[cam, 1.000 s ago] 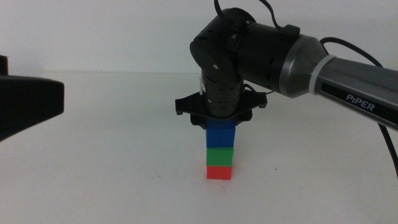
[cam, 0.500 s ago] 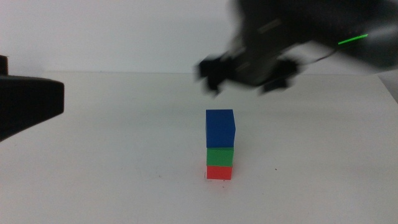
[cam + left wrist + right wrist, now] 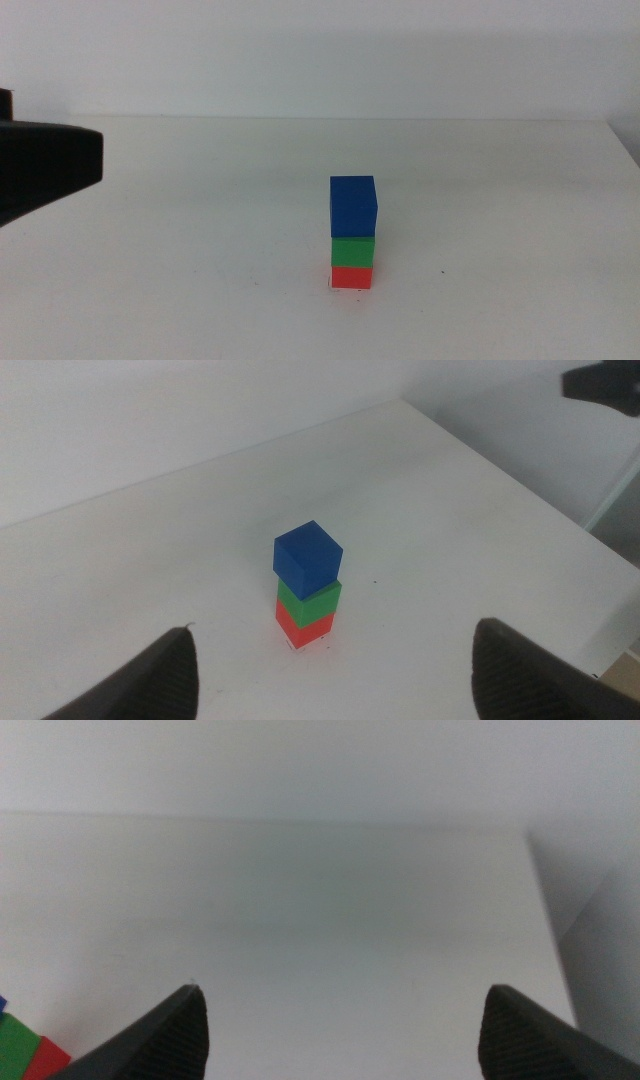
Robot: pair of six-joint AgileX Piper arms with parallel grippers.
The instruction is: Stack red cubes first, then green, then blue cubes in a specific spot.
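A three-cube stack stands on the white table [image 3: 200,250]: the red cube [image 3: 352,277] at the bottom, the green cube [image 3: 353,250] on it, the blue cube [image 3: 353,205] on top, turned slightly. Nothing touches the stack. The spot under it is covered by the red cube. My left gripper [image 3: 335,627] hovers open, well back from the stack, whose blue cube [image 3: 307,556] shows between its jaws. My right gripper [image 3: 342,988] is open and empty, out of the middle view, with only corners of the green cube [image 3: 15,1045] and red cube [image 3: 48,1060] at its picture's edge.
The left arm's dark body [image 3: 40,165] juts in at the middle view's left edge. A dark part of the right arm [image 3: 605,382] shows beyond the table's far corner in the left wrist view. The table's right edge [image 3: 625,150] lies near.
The right gripper let go of the blue cube, rose, and withdrew to the right out of the middle view. The stack stayed in place.
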